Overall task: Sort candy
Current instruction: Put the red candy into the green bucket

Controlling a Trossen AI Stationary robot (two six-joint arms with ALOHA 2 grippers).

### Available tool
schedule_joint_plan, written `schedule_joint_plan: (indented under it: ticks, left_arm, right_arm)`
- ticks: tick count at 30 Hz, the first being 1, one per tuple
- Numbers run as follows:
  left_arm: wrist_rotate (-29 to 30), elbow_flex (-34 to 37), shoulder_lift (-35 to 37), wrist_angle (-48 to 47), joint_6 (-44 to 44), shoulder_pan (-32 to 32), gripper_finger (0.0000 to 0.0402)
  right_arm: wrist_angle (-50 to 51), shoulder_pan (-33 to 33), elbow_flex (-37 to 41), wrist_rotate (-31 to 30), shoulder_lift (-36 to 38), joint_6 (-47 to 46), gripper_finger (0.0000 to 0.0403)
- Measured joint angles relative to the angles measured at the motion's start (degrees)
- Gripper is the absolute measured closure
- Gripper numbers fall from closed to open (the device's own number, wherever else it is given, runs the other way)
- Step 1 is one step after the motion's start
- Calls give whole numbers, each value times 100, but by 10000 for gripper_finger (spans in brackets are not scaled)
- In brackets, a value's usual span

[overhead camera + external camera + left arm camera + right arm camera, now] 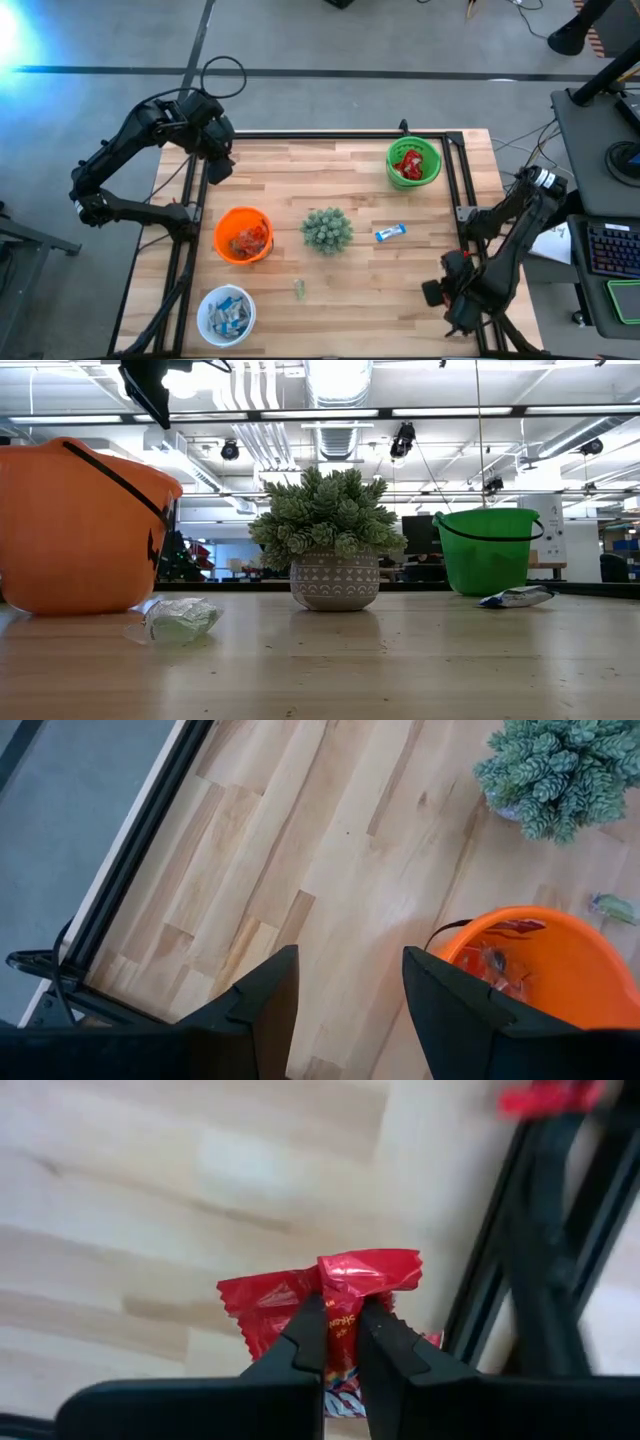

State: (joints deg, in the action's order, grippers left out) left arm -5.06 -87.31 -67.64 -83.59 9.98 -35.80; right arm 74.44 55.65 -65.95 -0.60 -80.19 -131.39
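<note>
Overhead view first. I see the right gripper (pixel 436 291) low at the near right edge of the table (pixel 420 300), with the left gripper (pixel 218 165) parked over the far left corner. Three buckets stand on the wood: a green bucket (pixel 414 162) at far right holding red pieces, an orange bucket (pixel 243 235) left of centre, and a white bucket (pixel 226 313) at near left. A potted plant (pixel 327 230) sits mid-table, a blue-and-white bar (pixel 390 233) lies to its right, and a small green piece (pixel 299 290) lies nearer me.

Table-level view: only the left gripper's fingertips show; the green piece lies beside the orange bucket.

Left wrist view: I see the left gripper's fingers (pixel 262 1010) spread apart with nothing between them, above bare wood next to the orange bucket.

Right wrist view: the right gripper's fingers (pixel 310 1342) are pinched on a red packet (pixel 330 1295), gripped across its middle, its long axis crosswise to them.

I judge the next move turns on this: the green bucket lies straight toward the far side from the right gripper, along the same right edge, and the right arm is much the nearer.
</note>
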Motion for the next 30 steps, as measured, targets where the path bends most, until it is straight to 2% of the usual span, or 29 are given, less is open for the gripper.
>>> schedule_joint_plan:
  ticks: [4, 13, 19, 24, 30]
  left_arm:
    - [0, 0, -3, 0, -44, 1, 240]
    - [-2, 0, -6, -5, -107, 1, 240]
    - [-2, 0, -9, -16, -109, 0, 240]
    - [-2, 0, -9, -22, -108, 1, 240]
    - [-2, 0, -9, -22, -146, 1, 240]
  right_arm:
    - [734, -209, -287, -642, 308, 189, 381]
    - [1141, -1005, -108, -2098, 1348, 968, 381]
    - [1321, -2007, -33, -2453, 1867, 1999, 381]
    - [1330, -3100, -33, -2796, 2179, 3145, 381]
    - [1198, -4468, -33, -2808, 2364, 4543, 381]
